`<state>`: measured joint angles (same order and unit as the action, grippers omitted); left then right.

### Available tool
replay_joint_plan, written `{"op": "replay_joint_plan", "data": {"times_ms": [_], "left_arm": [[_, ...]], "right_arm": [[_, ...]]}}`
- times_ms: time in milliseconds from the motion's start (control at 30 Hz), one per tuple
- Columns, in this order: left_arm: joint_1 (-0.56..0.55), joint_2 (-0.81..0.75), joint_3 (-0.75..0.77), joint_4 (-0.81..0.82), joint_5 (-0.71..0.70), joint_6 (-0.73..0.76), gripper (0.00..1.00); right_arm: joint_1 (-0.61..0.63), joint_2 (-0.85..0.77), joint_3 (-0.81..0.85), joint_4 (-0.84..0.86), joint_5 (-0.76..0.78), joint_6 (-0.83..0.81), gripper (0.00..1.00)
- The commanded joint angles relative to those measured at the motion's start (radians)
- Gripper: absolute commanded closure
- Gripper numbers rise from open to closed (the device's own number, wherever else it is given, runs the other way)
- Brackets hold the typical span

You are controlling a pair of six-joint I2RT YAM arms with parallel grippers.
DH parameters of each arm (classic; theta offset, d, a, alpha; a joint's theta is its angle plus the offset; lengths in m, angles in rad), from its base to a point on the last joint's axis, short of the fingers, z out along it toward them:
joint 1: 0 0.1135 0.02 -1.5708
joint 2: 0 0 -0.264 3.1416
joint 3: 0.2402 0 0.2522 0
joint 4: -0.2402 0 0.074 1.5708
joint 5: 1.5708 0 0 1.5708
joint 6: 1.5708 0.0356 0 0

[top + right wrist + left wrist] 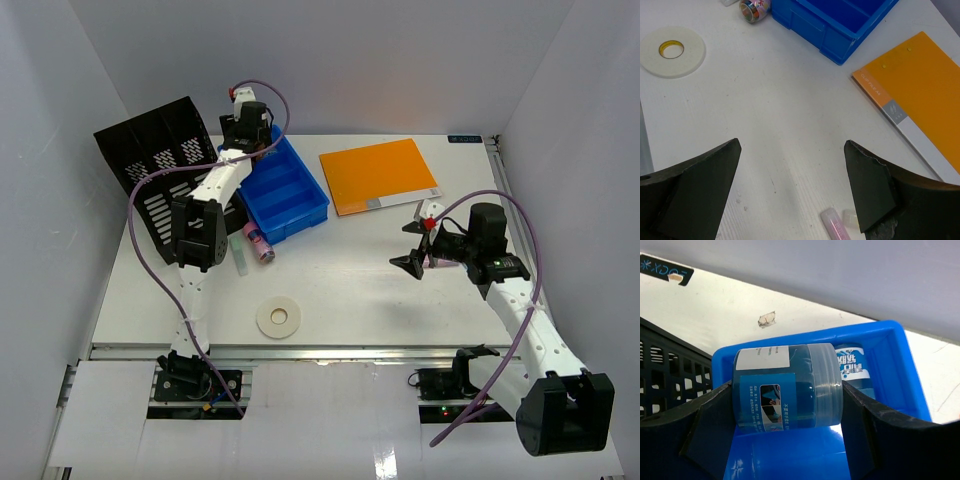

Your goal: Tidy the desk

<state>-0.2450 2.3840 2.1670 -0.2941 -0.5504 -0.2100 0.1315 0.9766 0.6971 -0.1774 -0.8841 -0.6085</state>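
Observation:
The desk [350, 290] is a white tabletop. My left gripper [250, 125] hangs over the far end of a blue compartment tray [290, 195]. In the left wrist view its jaws [787, 390] press both ends of a blue translucent jar [790, 387] that lies sideways above the tray [890, 360]. A second blue-labelled jar [854, 370] lies in the tray behind it. My right gripper [412, 245] stands open well above bare desk [790, 100], with nothing between its fingers. A small pink tube [835, 225] lies by its right finger.
A black slotted file rack [150, 160] stands at the back left. An orange notebook [378, 175] lies at the back right. A white tape roll [279, 318] sits near the front edge. A pink tube [258, 243] and a pale stick [240, 250] lie beside the tray.

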Motion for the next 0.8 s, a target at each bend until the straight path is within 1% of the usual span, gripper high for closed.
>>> {"op": "replay_joint_plan", "data": {"times_ms": [0,67,133,167,200,233,300,467,767], "left_arm": [[0.009,-0.031,-0.004,0.036,0.003,0.003,0.62],[0.009,-0.029,0.004,0.022,0.012,-0.003,0.54],[0.009,-0.031,0.007,0.012,0.026,-0.01,0.39],[0.009,-0.033,0.007,0.007,0.028,-0.012,0.36],[0.009,-0.038,0.006,0.002,0.03,-0.014,0.3],[0.009,-0.04,0.003,0.001,0.031,-0.015,0.25],[0.009,-0.045,-0.004,-0.002,0.037,-0.016,0.2],[0.009,-0.061,-0.018,-0.011,0.046,-0.02,0.13],[0.015,-0.075,-0.027,-0.022,0.067,-0.031,0.09]], "right_arm": [[-0.01,0.003,0.033,0.004,-0.004,0.006,0.1],[-0.013,0.001,0.033,0.004,-0.005,0.006,0.1],[-0.02,0.002,0.033,0.002,-0.01,0.006,0.1],[-0.025,0.001,0.033,0.001,-0.015,0.006,0.1],[-0.028,-0.002,0.034,0.0,-0.023,0.007,0.1],[-0.031,-0.003,0.035,-0.001,-0.026,0.008,0.1],[-0.04,-0.005,0.035,-0.001,-0.035,0.012,0.1],[-0.051,-0.002,0.035,-0.002,-0.044,0.013,0.1],[-0.066,0.005,0.033,-0.005,-0.049,0.013,0.1]]}}
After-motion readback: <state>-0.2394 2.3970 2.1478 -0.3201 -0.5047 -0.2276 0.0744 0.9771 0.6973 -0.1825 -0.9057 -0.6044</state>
